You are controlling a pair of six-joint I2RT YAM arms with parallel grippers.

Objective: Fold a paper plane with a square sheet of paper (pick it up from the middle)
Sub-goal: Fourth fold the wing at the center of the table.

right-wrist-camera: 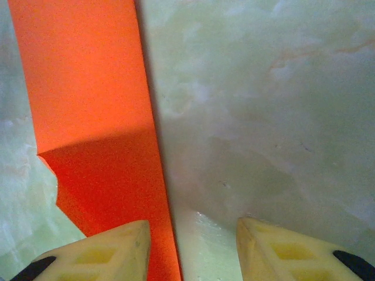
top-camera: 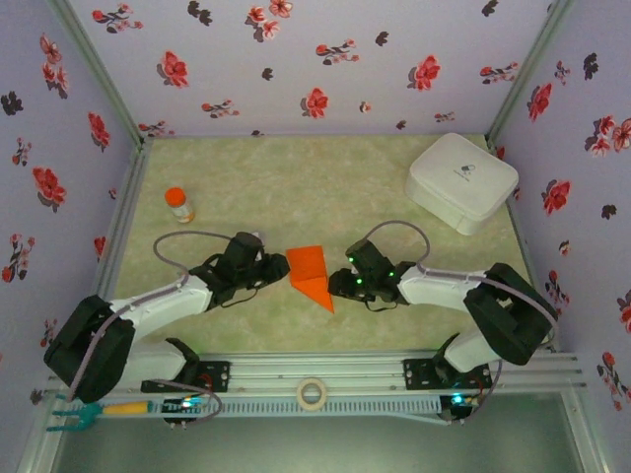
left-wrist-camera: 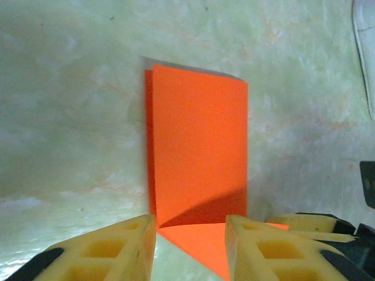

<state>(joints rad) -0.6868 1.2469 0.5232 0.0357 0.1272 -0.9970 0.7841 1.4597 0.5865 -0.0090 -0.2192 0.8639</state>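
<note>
The thin, matte orange-red sheet of paper (top-camera: 312,273), creased into an oblong with one pointed end, is seen lying on the pale marbled tabletop (top-camera: 296,187) between both hands. The left hand (left-wrist-camera: 190,249) and right hand (right-wrist-camera: 202,249) are partly parted, with nothing gripped. Their cream, hollow-celled fingers (left-wrist-camera: 111,252) are set at the paper's edges.

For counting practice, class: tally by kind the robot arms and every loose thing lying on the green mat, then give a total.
Robot arms: 2 (left arm, right arm)
Folded orange paper: 1
Orange-capped bottle: 1
White case: 1
Total: 5
</note>
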